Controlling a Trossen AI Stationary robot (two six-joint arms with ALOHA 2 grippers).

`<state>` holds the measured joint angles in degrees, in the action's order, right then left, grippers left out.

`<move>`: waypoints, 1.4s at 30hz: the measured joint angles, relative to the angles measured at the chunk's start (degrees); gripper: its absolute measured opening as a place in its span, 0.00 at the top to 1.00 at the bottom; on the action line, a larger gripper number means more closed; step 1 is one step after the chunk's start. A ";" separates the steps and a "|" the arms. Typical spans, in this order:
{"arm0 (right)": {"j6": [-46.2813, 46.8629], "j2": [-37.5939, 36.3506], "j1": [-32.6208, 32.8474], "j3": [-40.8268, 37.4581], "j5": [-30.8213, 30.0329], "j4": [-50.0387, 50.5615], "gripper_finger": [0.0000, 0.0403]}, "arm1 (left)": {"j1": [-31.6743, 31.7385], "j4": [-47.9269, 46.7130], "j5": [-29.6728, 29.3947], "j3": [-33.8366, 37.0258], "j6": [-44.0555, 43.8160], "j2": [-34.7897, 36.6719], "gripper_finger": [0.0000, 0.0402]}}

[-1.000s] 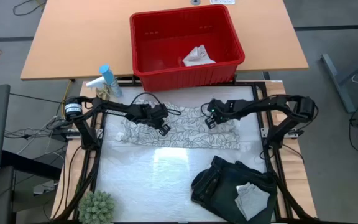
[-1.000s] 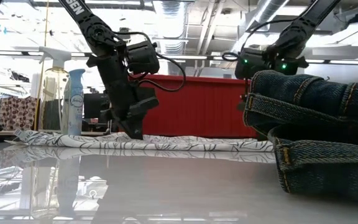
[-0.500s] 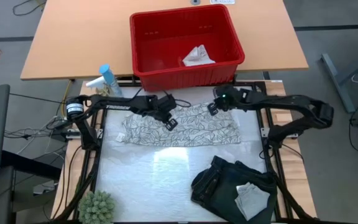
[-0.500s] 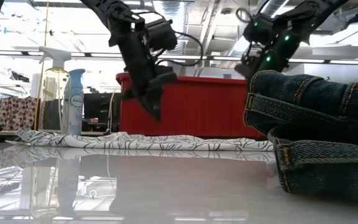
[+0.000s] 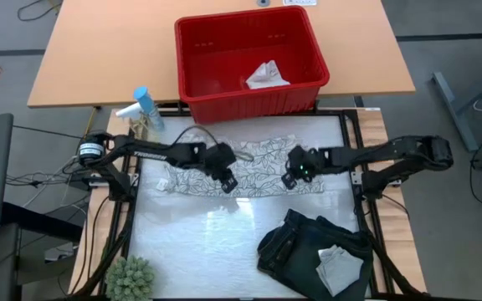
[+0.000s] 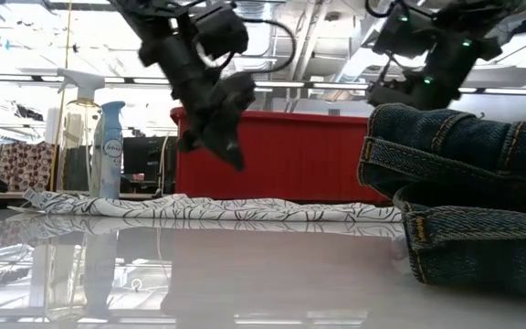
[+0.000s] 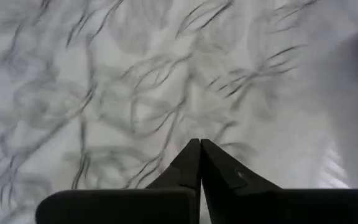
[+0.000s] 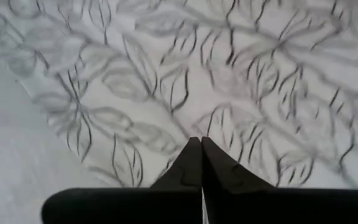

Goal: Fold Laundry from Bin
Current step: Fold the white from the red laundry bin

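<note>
The white-grey leaf-patterned cloth [image 5: 249, 167] lies spread flat on the table's far half; in the low view it is a low strip [image 6: 245, 211]. My left gripper [image 5: 228, 181] is shut and hovers over the cloth's near edge, left of its middle [image 7: 199, 144]. My right gripper [image 5: 289, 178] is shut and hovers over the cloth's near right part [image 8: 201, 142]. The red bin [image 5: 192, 79] stands beyond the cloth with a small whitish cloth [image 5: 266, 75] inside. The dark garment [image 5: 295, 242] lies folded at the near right, with a pale cloth [image 5: 339, 266] on it.
A blue spray bottle [image 5: 145, 104] and a white one stand at the far left corner. A green plant [image 5: 130, 278] sits at the near left corner. Bare glossy tabletop [image 5: 207, 230] lies between the cloth and the near edge.
Both grippers have risen off the leaf-patterned cloth, gone toward the far edge, then come back toward the near edge, staying above it. The cloth stays flat on the table.
</note>
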<state>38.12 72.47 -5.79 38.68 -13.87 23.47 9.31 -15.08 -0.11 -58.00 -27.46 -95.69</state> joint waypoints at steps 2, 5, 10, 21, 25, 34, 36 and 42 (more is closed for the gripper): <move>1.03 0.02 1.24 -0.65 -1.51 0.28 0.93 | -1.24 1.97 -4.00 3.65 -2.52 0.90 1.00; 2.01 -0.02 1.54 -1.24 -3.04 -0.11 0.94 | -2.44 3.21 -8.19 7.32 -6.24 2.86 1.00; 2.53 0.00 1.21 -3.09 -3.08 -0.13 0.96 | -5.73 -0.10 -12.64 10.95 -12.86 4.90 1.00; 4.66 0.00 -1.08 -6.31 -2.82 0.26 0.95 | -12.23 -17.18 -21.86 11.34 -25.02 7.01 1.00; 6.46 0.00 -1.04 -8.07 -2.35 0.56 0.95 | -13.81 -18.73 -24.01 11.31 -25.87 7.01 1.00; 8.45 -0.02 -1.17 -10.02 -2.30 3.51 0.94 | -13.93 -18.56 -20.30 17.01 -33.22 7.13 1.00; 8.98 -0.05 -1.50 -10.40 -2.38 4.00 0.95 | -14.33 -15.83 -19.27 19.74 -35.97 7.48 1.00; 9.47 -0.28 -4.43 -10.59 -3.05 7.59 0.93 | -16.64 -14.14 -19.82 21.40 -40.78 7.81 1.00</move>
<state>47.59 72.18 -10.22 28.08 -16.92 31.06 -7.33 -29.22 -19.93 -36.60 -68.24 -87.89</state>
